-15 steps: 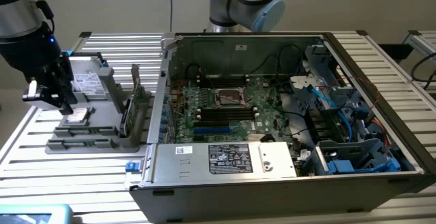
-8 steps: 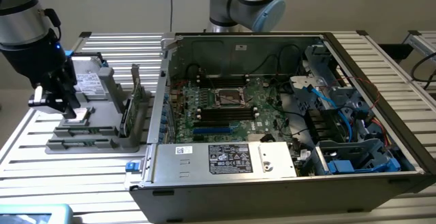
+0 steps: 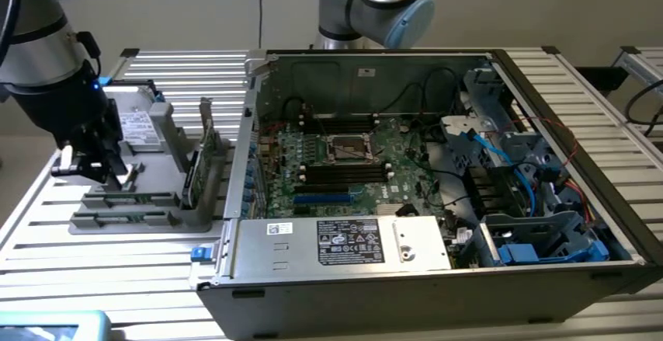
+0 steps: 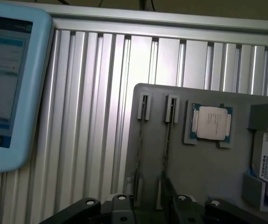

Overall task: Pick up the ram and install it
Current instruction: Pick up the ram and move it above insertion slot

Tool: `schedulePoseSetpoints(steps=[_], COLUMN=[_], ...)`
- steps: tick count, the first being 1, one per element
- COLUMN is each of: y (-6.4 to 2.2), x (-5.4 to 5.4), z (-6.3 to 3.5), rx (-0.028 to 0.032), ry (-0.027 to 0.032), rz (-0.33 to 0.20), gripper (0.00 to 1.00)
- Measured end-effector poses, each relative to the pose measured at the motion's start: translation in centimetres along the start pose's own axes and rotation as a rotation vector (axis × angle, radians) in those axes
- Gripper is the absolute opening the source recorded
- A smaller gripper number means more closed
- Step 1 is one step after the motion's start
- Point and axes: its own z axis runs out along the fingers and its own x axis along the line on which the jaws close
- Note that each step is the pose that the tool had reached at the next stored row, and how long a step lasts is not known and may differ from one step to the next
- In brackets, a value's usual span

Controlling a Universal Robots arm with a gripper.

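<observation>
**A:** Where does the job stand?

**B:** Early going! The black claw (image 3: 96, 170) hangs right over the flat grey plastic holder tray (image 3: 202, 215). It's spread open, and as far as I can judge it grips nothing. The ram (image 3: 130, 199), a thin green circuit-board stick, sits in a slot of that tray with a twin alongside.

**A:** So nothing's been lifted?

**B:** Nothing lifted, nothing installed. The whole task is ahead. The dark metal computer case (image 3: 414, 302) lies open beside the tray on the silver ribbed worktop (image 3: 104, 279), and its long black memory slots (image 3: 342, 172) are waiting.

**A:** What does the wrist view add?

**B:** It looks down on the tray (image 4: 194, 177) past the claw (image 4: 150, 207). You see the ram (image 4: 167, 140) edge-on, a square silver processor chip (image 4: 212, 123) in its own pocket, and a blue-framed screen (image 4: 8, 84) off the tray. The case and slots come from the exterior view.
</observation>
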Motion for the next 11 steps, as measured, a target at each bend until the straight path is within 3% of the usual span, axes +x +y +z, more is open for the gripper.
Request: schedulePoseSetpoints(steps=[4, 8, 11], y=[-0.03, -0.05, -0.06], x=[0.1, 0.2, 0.4], z=[0.72, 1.23, 1.75], rx=[-0.0007, -0.0111, -0.0127], ry=[-0.0003, -0.0011, -0.0013], rz=[0.006, 0.014, 0.018], gripper=[0.36, 0.36, 0.36])
